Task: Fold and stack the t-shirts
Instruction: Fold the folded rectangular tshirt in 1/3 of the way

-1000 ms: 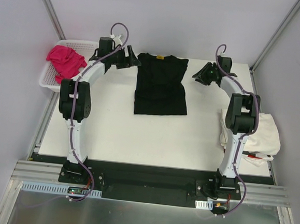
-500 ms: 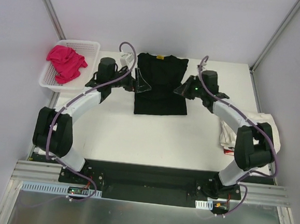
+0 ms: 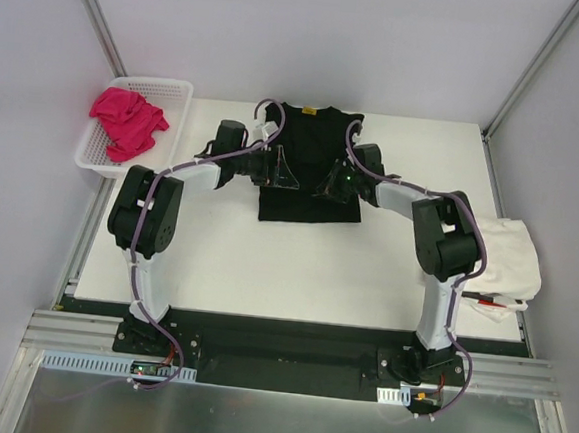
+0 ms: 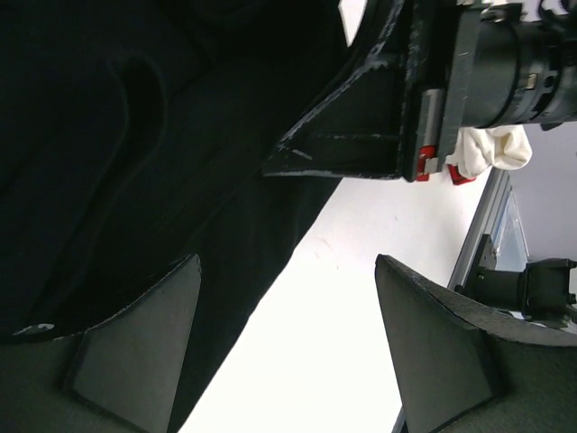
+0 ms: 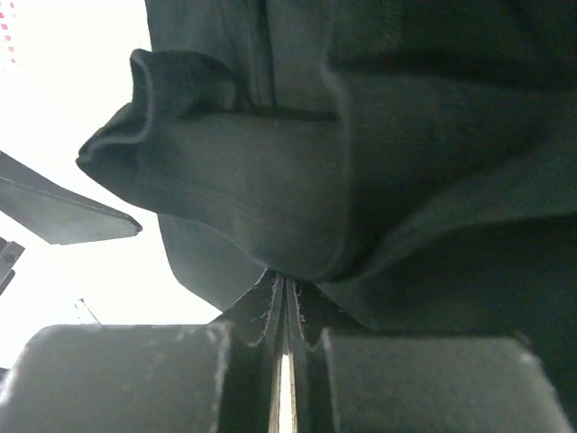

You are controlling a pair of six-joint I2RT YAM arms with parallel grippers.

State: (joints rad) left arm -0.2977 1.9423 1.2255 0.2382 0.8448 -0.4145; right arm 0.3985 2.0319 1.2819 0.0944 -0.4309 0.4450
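Black t-shirt [image 3: 311, 168] lies flat at upper centre of the worktop [image 3: 266, 265], collar toward the top of the frame. Your left end effector [image 4: 287, 271] stands wide open at the shirt's left edge, both fingers over the cloth. It holds nothing. Your right end effector [image 5: 284, 302] is pressed fully together over the middle of the shirt, with a fold of black cloth caught at its tips. Pink t-shirt [image 3: 127, 118] sits bunched in the white basket [image 3: 179, 89], upper left. Cream t-shirts [image 3: 512, 259] lie heaped at the right edge, partly hidden by the right arm.
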